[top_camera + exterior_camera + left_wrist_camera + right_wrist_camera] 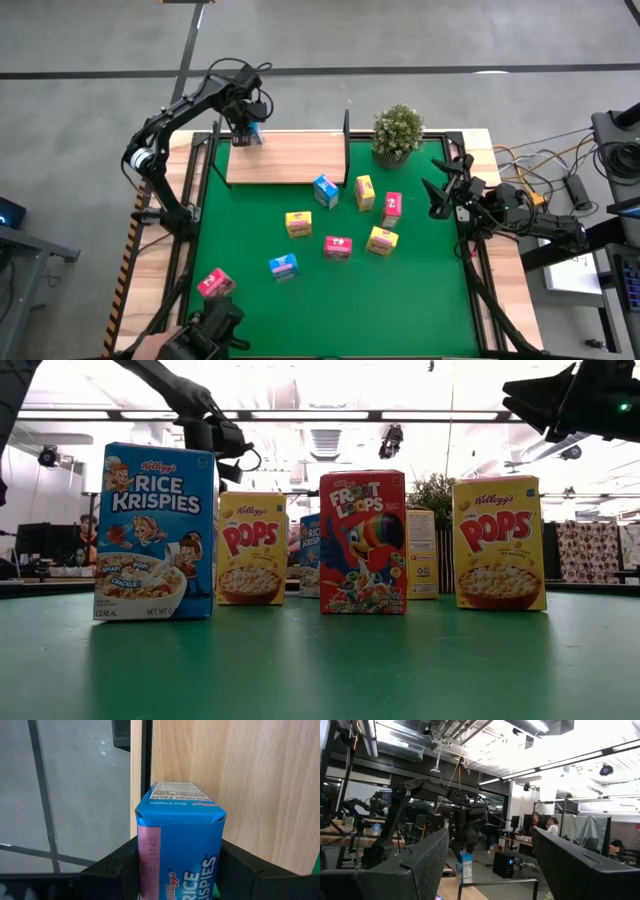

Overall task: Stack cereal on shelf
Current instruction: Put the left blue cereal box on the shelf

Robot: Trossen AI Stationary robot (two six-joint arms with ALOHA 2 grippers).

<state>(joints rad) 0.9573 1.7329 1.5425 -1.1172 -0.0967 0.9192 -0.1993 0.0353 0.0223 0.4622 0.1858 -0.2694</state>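
Wooden worktop [470, 300] under a green mat [400, 300]. Light wooden shelf [290, 158] with a black end frame at the far edge of the mat, left of a potted plant [398, 133].

Left arm reaching over the shelf's far-left corner; left claw [246, 130] astride a blue Rice Krispies box [182, 845] standing upright on the plank beside the end frame. Dark fingers [120, 865] flanking both side faces of the box; contact or a sliver of gap impossible to tell. Right arm waiting at the mat's right edge, right claw [440, 195] spread wide, holding nothing.

Loose on the mat: blue box [325, 190], yellow box [365, 192] and pink-red box [391, 207] just near of the shelf; second yellow box [298, 224], second pink-red box [338, 247], third yellow box [382, 241] mid-mat; another blue box [283, 266] nearer; third pink-red box [215, 284] at the near left.
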